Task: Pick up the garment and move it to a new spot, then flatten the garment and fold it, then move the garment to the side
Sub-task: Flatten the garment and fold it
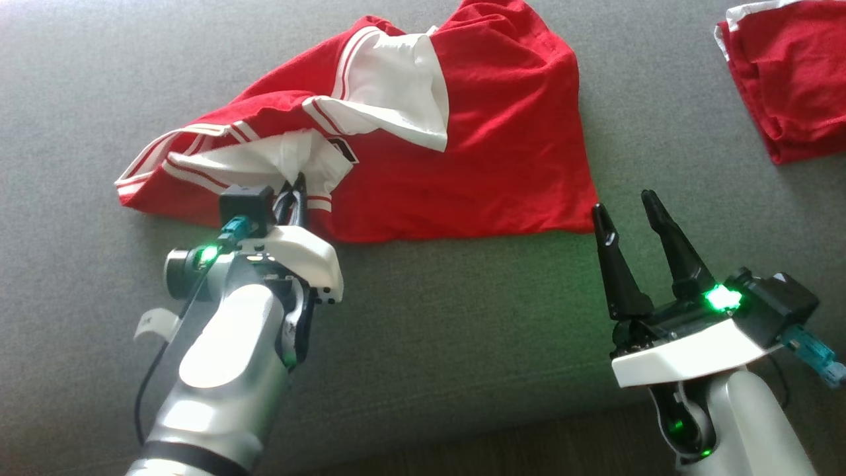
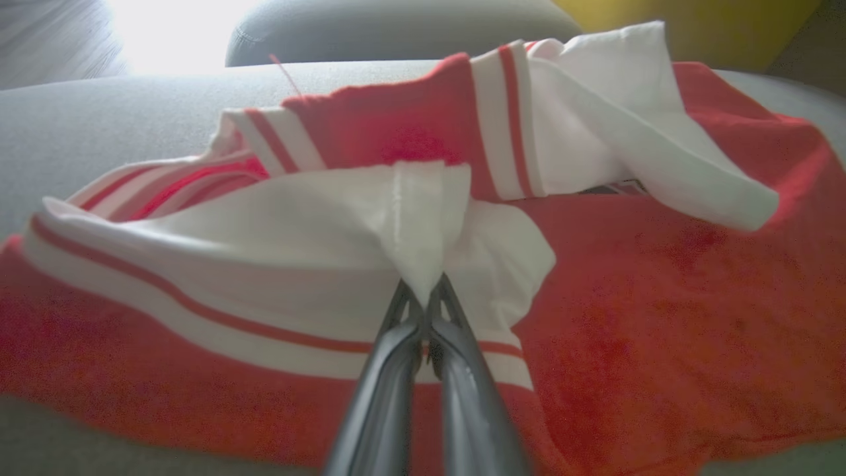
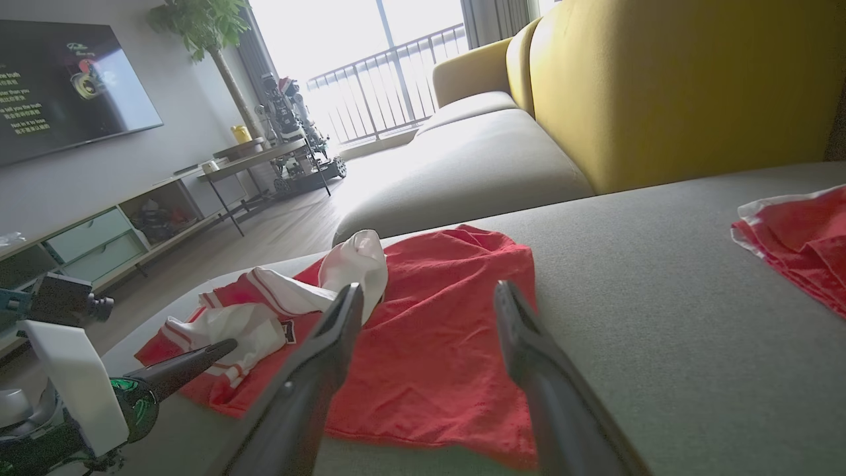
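A crumpled red garment with white, red-striped trim lies on the grey sofa seat. My left gripper is shut on a white fold at its near left edge. The left wrist view shows the fingertips of my left gripper pinching that white cloth of the garment. My right gripper stands open just off the garment's near right corner, with nothing between its fingers. In the right wrist view my right gripper points at the garment, and the left gripper reaches in from the left.
A second red and white garment lies at the far right of the seat, also in the right wrist view. A yellow backrest rises behind. Beyond the sofa stand a TV, a low cabinet and a side table.
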